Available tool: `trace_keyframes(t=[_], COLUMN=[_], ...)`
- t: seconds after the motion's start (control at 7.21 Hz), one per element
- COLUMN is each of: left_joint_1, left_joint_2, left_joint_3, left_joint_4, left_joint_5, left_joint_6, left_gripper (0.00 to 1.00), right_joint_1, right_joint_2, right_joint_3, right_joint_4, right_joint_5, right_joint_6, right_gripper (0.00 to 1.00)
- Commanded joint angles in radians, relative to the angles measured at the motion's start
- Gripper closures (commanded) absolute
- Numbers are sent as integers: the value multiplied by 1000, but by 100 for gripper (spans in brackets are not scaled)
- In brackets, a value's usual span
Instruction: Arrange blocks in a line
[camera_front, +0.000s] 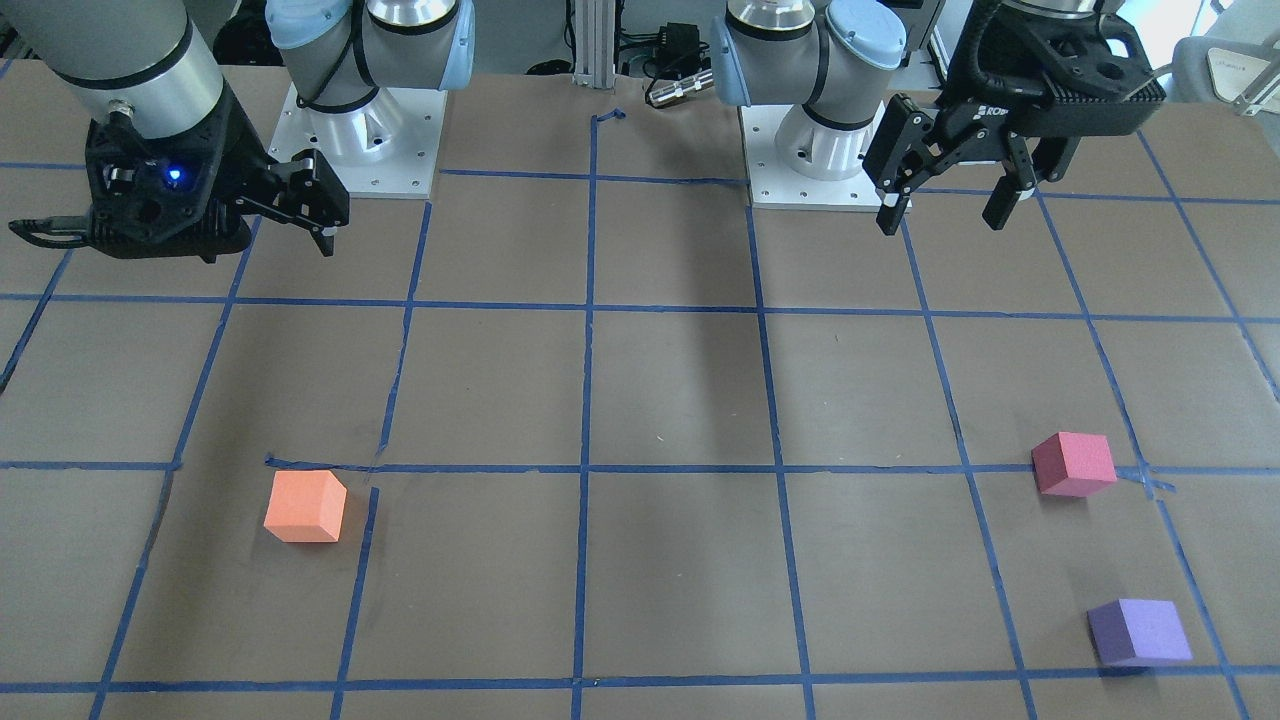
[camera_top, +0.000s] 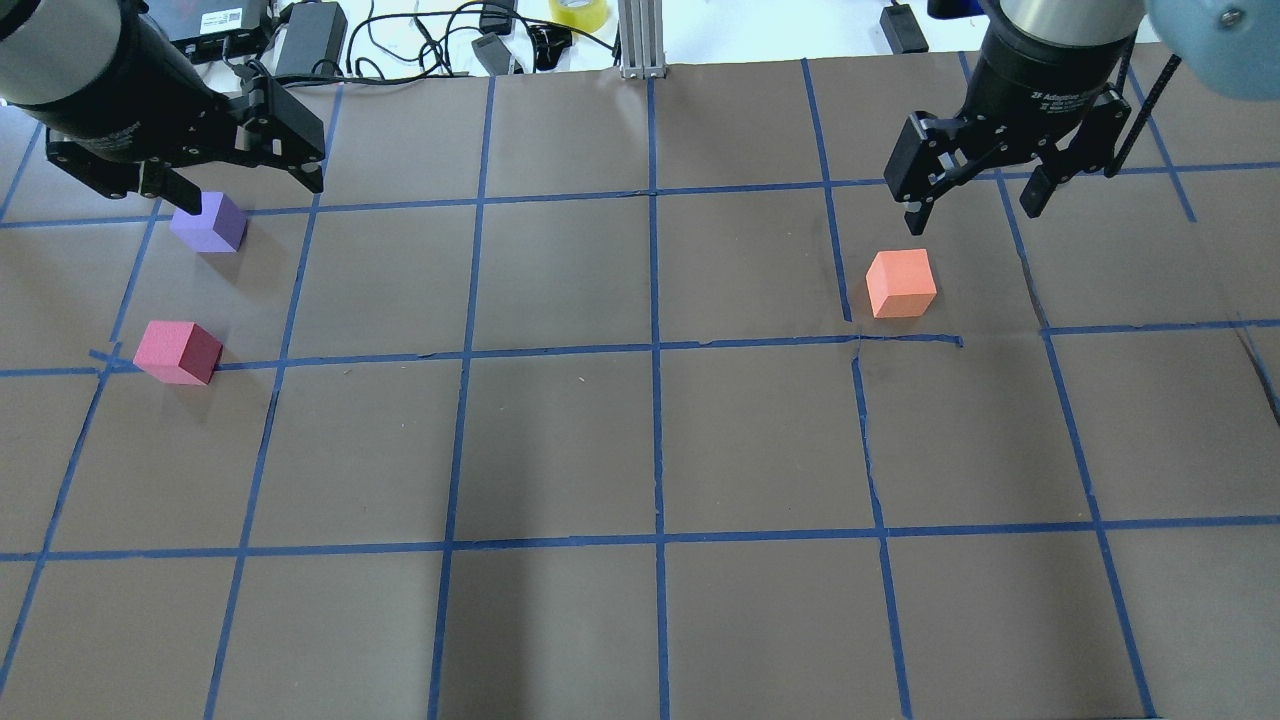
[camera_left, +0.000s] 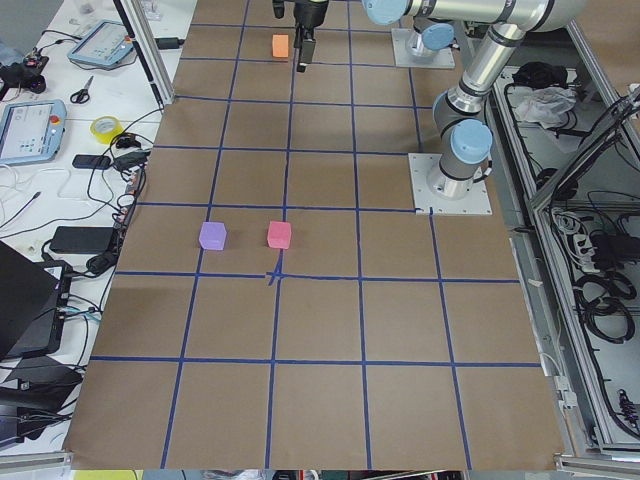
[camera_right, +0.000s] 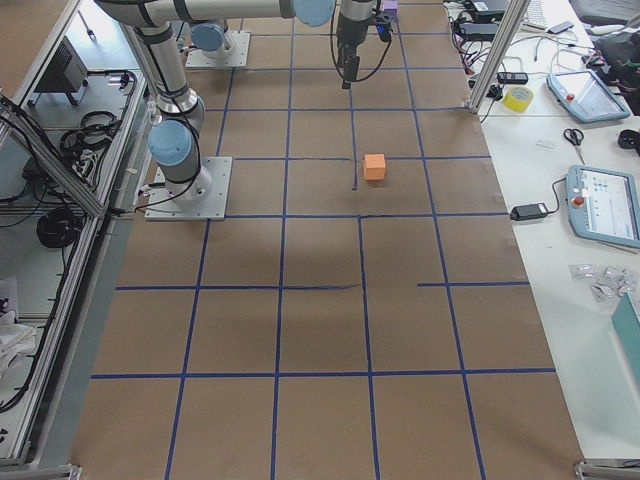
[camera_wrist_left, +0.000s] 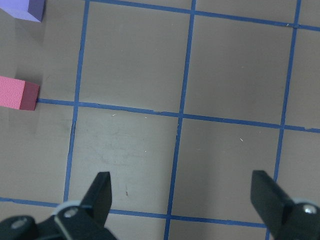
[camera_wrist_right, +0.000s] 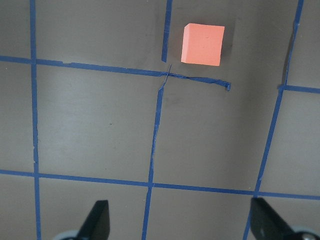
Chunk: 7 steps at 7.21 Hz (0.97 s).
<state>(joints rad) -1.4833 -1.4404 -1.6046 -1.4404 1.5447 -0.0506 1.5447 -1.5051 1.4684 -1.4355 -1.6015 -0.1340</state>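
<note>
Hovering pre-grasp: my left hand (camera_top: 250, 188), right hand (camera_top: 973, 210) both wide open, empty. Next, I reckon: right hand takes orange block (camera_top: 900, 284).

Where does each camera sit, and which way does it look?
Front-facing: across the table, facing the robot; left gripper on picture's right.
Overhead: behind it, looking down; right gripper on right.
Exterior left: table's left end; left arm near, purple block, pinkish-red block.
Exterior right: opposite end; right arm near, orange block.
Left wrist: down past the open left gripper.
Right wrist: likewise, toward orange block.
Front-facing and overhead both show all blocks.
</note>
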Motion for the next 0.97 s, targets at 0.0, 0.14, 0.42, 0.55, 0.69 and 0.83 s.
trace_keyframes(t=[0.0, 0.14, 0.42, 0.55, 0.69, 0.83], left_joint_1=[0, 0, 0, 0, 0, 0], left_joint_2=[0, 0, 0, 0, 0, 2], left_joint_3=[0, 0, 0, -2, -2, -6], left_joint_4=[0, 0, -2, -2, -2, -2], left_joint_5=[0, 0, 0, 0, 0, 0], left_joint_6=[0, 0, 0, 0, 0, 0], left_gripper=[0, 0, 0, 0, 0, 0], right_joint_1=[-64, -104, -107, -107, -107, -106], right_joint_2=[64, 97, 150, 222, 283, 311], right_joint_3=[50, 85, 139, 142, 142, 142], right_joint_4=[-42, -189, -378, -496, -579, -586], right_joint_5=[0, 3, 17, 18, 21, 20], right_joint_6=[-6, -18, -19, -16, -6, -1], right_gripper=[0, 0, 0, 0, 0, 0])
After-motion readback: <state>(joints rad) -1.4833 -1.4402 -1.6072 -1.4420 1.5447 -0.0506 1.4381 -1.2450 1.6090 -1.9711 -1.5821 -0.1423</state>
